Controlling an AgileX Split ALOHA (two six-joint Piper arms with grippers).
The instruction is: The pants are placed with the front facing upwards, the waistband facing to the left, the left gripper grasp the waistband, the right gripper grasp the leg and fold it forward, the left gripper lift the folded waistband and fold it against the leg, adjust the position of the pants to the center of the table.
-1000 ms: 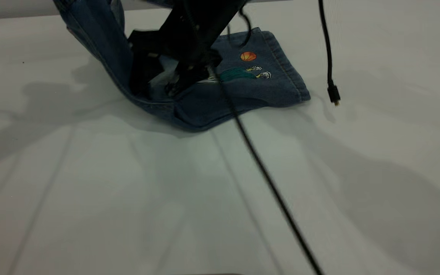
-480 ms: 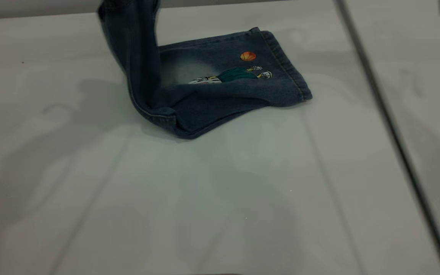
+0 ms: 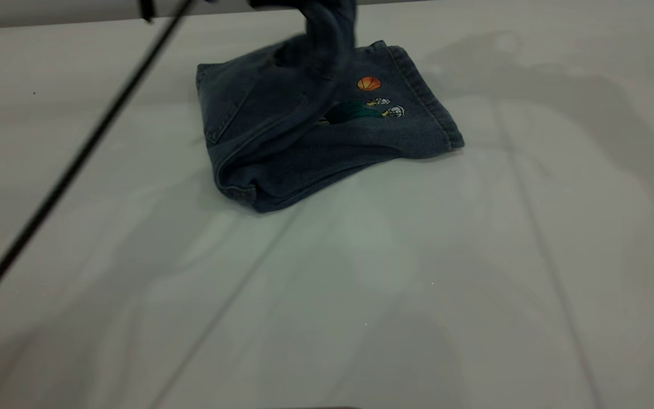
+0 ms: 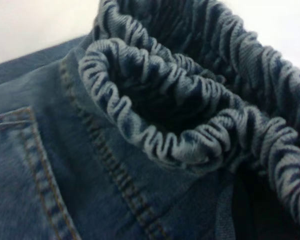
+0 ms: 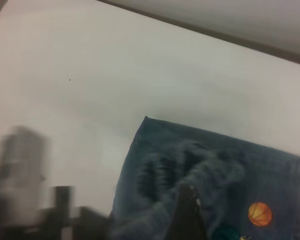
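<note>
The blue denim pants [image 3: 315, 142] lie folded at the back middle of the white table [image 3: 361, 295]. An orange ball print [image 3: 368, 84] shows on the leg beside the hem. The upper half is turned over the leg, back pocket [image 3: 222, 108] upward. The waistband [image 3: 330, 28] rises from it, out past the top of the exterior view. It hangs from my left gripper, which is above that edge. The puckered waistband [image 4: 160, 145] fills the left wrist view. My right gripper [image 5: 190, 215] shows as a dark tip high over the pants [image 5: 205, 170], holding nothing.
A black cable [image 3: 77, 165] crosses the left of the exterior view on a slant, near the camera. The table's back edge [image 3: 49, 20] runs just behind the pants. Blurred grey shapes [image 5: 20, 170] stand at one side of the right wrist view.
The waistband has swung from the left over to the right, above the leg, turning the back pocket upward. The black arm over the pants a second ago has left the exterior view.
</note>
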